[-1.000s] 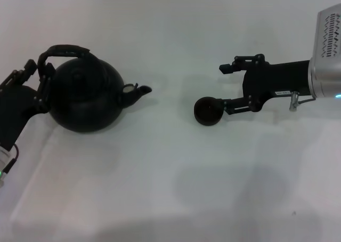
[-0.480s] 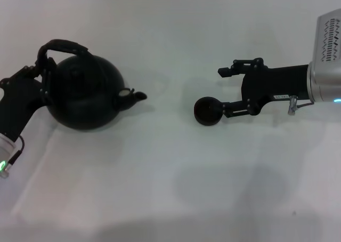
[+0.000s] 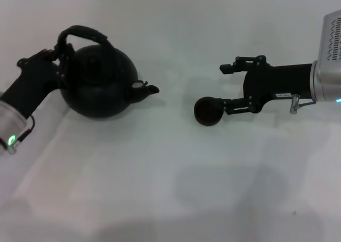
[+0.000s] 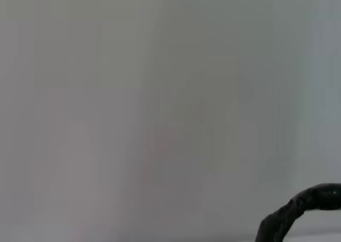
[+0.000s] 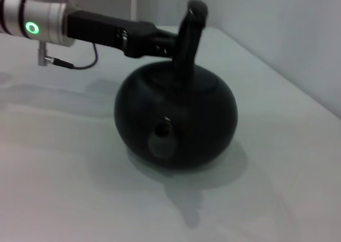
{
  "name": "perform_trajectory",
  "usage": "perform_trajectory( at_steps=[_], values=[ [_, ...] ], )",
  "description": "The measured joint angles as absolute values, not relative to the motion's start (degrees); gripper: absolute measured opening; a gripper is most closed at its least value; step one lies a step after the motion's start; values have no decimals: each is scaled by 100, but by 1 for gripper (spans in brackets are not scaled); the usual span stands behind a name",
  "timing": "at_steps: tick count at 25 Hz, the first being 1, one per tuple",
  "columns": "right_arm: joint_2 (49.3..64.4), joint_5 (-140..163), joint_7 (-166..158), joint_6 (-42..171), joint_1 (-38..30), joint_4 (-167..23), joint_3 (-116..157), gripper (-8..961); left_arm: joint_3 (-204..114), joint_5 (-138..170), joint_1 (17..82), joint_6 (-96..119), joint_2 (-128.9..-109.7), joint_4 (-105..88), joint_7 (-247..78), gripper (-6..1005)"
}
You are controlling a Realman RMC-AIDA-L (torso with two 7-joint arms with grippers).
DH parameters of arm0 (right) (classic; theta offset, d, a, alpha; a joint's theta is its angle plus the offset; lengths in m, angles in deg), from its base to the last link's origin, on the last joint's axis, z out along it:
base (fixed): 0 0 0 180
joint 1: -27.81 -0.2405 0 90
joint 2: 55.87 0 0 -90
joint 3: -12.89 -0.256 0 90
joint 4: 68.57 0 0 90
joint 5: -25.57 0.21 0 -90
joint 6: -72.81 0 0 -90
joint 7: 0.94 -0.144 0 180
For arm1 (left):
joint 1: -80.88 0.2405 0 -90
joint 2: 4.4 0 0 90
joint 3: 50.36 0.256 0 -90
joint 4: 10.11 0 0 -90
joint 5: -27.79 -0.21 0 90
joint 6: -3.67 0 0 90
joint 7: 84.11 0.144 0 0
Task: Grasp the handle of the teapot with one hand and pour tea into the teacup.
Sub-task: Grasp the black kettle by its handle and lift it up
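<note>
Teapot (image 3: 98, 87) round, black, stubby spout, arched handle (image 3: 80, 33) clamped by left tool (image 3: 59, 61), right tool (image 3: 226, 87) gaping beside teacup (image 3: 209, 111)

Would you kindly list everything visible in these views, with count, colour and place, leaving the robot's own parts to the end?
teapot: one, black, on the robot's left side of the table, spout pointing toward the teacup.
handle: one, brownish-black arched hoop over the teapot's top.
teacup: one, dark brown-black, right of centre, apart from the teapot.
table: one, white, under everything.
left end effector: one, black, at the handle's base on the teapot's far side from the spout, shut on the handle.
right end effector: one, black, open, reaching in from the right; its lower finger is against the teacup, its upper finger is clear of it.
</note>
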State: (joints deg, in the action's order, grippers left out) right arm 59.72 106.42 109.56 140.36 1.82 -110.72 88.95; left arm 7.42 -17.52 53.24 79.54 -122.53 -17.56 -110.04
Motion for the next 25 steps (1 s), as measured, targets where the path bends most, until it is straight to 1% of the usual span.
perform_trajectory(
  at_steps=[4, 10, 11, 13, 17, 25],
  values=[
    [5970, 10676, 10966, 14037, 230, -11081, 8892, 835, 1333, -1756, 5271, 7357, -12193, -1083, -11804, 120],
    [5967, 10834, 10978, 14037, 293, -11080, 8892, 834, 2310, -2366, 5707, 5810, -12203, 1108, -13339, 120],
    [5962, 10877, 10988, 14035, 305, -11079, 8891, 834, 2310, -2366, 5707, 5810, -12203, 1108, -13339, 120],
    [5956, 10968, 11010, 14033, 327, -11075, 8890, 834, 2386, -3429, 5973, 5135, -12279, 2257, -14343, 120],
    [5944, 11222, 11047, 14036, 409, -11118, 8885, 834, 2481, -4440, 6196, 4830, -12338, 3297, -15442, 118],
    [5928, 11417, 11113, 14258, 517, -11167, 8230, 834, 3103, -6236, 6588, 4578, -12340, 5207, -17571, 119]
  ],
)
